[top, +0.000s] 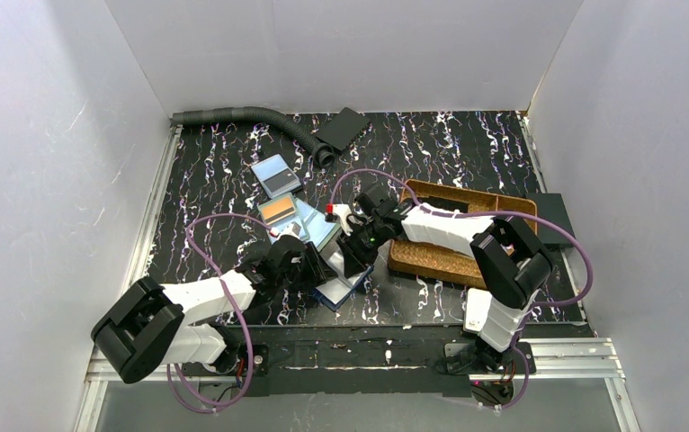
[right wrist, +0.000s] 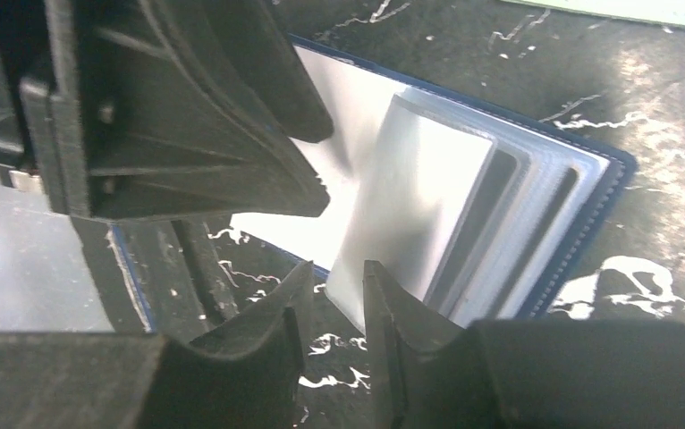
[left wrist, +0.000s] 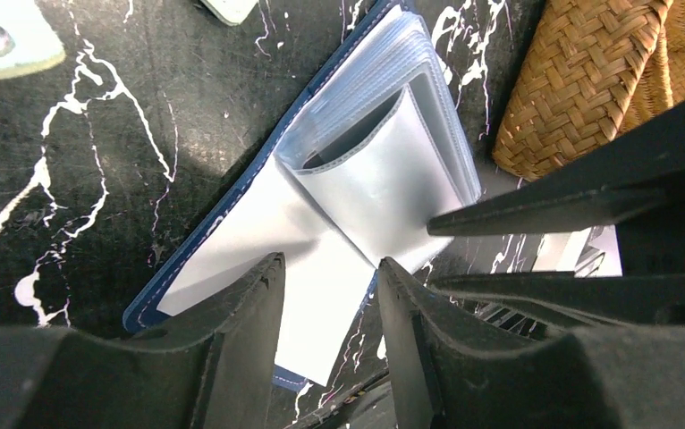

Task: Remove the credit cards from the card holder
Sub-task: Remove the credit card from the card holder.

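Several credit cards [top: 278,210] lie loose on the table [top: 206,171], at about eleven o'clock from the card holder [top: 341,290], which sits open and flat between the two arms, with a woven tray [top: 431,261] at its two o'clock. The left tool [left wrist: 325,268] stands released, jaws apart over a clear sleeve page [left wrist: 370,192]. The right tool [right wrist: 337,273] is also unclenched, with only a narrow gap at that page's corner. I'd say they're leafing through for leftovers. The sleeves I can see look empty, the deeper ones I can't tell. Next wants one tool pinning the cover while the other lifts a single thin page.
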Action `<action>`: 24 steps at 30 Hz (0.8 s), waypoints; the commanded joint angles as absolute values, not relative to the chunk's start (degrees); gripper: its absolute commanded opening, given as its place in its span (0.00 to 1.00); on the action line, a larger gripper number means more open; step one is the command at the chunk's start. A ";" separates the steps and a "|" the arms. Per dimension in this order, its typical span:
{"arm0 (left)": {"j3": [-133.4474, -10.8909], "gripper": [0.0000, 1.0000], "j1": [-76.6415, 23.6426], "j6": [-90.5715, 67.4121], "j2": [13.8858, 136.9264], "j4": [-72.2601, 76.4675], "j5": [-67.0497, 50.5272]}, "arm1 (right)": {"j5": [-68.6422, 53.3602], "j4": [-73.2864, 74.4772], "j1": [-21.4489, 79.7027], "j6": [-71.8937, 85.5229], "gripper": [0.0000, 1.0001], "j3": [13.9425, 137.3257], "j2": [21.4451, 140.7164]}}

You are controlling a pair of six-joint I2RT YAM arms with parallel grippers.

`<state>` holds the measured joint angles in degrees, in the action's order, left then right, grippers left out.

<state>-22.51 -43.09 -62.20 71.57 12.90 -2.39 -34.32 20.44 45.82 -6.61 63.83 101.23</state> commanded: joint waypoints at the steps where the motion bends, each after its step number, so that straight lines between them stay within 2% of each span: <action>1: -20.80 0.42 -43.27 -61.96 70.23 16.15 -1.84 | -29.86 23.30 45.62 -10.53 0.39 67.05 100.89; 12: -16.92 0.48 -43.30 -63.22 68.99 22.54 -2.40 | -34.53 25.50 45.62 -13.35 0.43 67.91 100.54; 24: -17.35 0.49 -43.29 -66.50 72.48 25.26 -3.72 | -29.62 26.33 45.62 -14.85 0.44 68.60 99.02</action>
<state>-17.30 -43.09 -65.04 71.23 24.18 -3.50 -31.10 25.62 45.76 -13.81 65.92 100.53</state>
